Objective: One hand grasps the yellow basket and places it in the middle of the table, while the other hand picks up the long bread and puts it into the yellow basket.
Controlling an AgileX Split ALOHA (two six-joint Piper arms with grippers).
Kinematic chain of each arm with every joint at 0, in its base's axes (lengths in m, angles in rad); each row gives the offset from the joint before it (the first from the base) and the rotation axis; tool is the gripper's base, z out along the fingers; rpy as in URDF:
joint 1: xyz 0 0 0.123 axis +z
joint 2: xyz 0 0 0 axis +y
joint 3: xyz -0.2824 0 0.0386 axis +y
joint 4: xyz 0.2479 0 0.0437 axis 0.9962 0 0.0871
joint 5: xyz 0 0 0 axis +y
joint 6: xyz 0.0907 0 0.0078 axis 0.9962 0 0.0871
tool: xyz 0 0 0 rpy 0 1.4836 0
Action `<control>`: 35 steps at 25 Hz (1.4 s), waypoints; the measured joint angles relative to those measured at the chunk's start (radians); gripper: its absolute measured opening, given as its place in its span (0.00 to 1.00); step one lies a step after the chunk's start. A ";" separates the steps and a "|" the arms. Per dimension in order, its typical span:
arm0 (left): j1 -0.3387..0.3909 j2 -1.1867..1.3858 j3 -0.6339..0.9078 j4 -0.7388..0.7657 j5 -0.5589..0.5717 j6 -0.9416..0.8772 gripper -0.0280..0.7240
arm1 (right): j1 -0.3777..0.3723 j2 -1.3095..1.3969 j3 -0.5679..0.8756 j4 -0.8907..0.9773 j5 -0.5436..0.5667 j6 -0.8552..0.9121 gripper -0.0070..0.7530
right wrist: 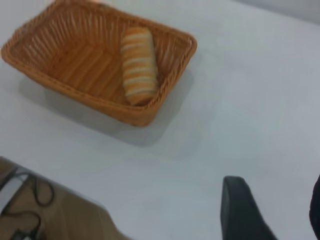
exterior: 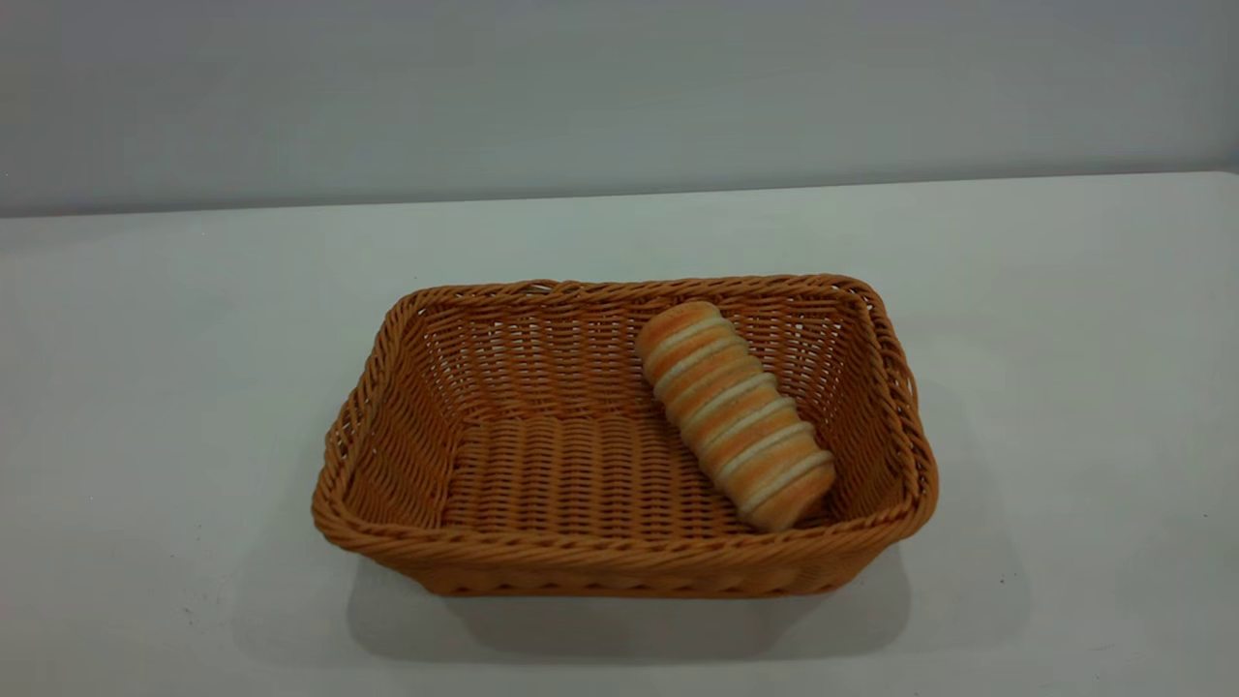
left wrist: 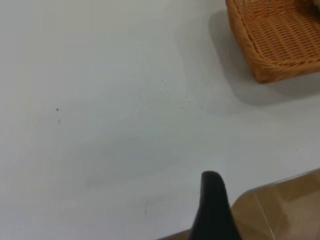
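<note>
The orange-brown basket (exterior: 542, 557) stands in the middle of the white table (exterior: 174, 387). Inside it lies the long bread (exterior: 736, 416), striped orange and cream, slanting along the basket's right-hand side with its far end up against the back wall. The right wrist view takes in the whole basket (right wrist: 60, 55) with the bread (right wrist: 138, 65) in it. My right gripper (right wrist: 277, 212) hangs open and empty over bare table, well away from the basket. A corner of the basket (left wrist: 270, 60) shows in the left wrist view, far from my left gripper (left wrist: 212, 210) near the table's edge. Neither arm appears in the exterior view.
A grey wall (exterior: 619, 87) runs behind the table. Past the table's edge near each arm lies brown floor (left wrist: 285, 210). Black cables (right wrist: 30, 200) lie on that floor beside the right arm. White tabletop surrounds the basket on all sides.
</note>
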State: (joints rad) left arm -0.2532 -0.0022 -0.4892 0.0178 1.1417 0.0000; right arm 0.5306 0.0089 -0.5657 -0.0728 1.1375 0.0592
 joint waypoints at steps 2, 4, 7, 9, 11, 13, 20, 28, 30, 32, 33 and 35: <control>0.000 0.000 0.001 0.000 -0.001 0.000 0.82 | 0.000 -0.025 0.014 0.000 -0.001 0.002 0.51; 0.000 0.000 0.001 0.000 -0.001 0.000 0.82 | 0.000 -0.028 0.036 0.000 -0.005 0.003 0.51; 0.000 0.000 0.001 0.000 -0.002 0.000 0.82 | 0.000 -0.028 0.071 0.000 -0.007 0.003 0.51; 0.000 0.000 0.002 0.000 -0.002 0.000 0.82 | 0.000 -0.028 0.083 -0.002 -0.004 0.003 0.51; 0.000 0.000 0.002 0.000 -0.002 0.000 0.82 | 0.000 -0.028 0.086 -0.009 0.000 0.003 0.51; 0.000 0.000 0.002 0.000 -0.002 0.000 0.82 | 0.000 -0.028 0.086 -0.012 0.000 0.003 0.51; 0.000 0.000 0.002 0.000 -0.002 0.000 0.82 | 0.000 -0.028 0.086 -0.016 0.000 0.003 0.50; 0.000 0.000 0.002 0.000 -0.002 0.000 0.82 | 0.000 -0.028 0.086 -0.017 0.000 0.003 0.51; 0.000 0.000 0.002 0.000 -0.002 0.000 0.82 | 0.000 -0.028 0.086 -0.017 0.000 0.003 0.51; 0.000 0.000 0.002 0.000 -0.002 0.000 0.82 | 0.000 -0.028 0.086 -0.017 0.000 0.003 0.51; 0.000 0.000 0.002 0.000 -0.002 0.000 0.82 | 0.000 -0.028 0.086 -0.017 0.000 0.003 0.51; 0.000 0.000 0.002 0.000 -0.002 0.000 0.82 | 0.000 -0.028 0.086 -0.017 0.000 0.003 0.51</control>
State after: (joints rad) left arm -0.2532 -0.0022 -0.4874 0.0178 1.1397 0.0000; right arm 0.5306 -0.0187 -0.4792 -0.0899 1.1379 0.0618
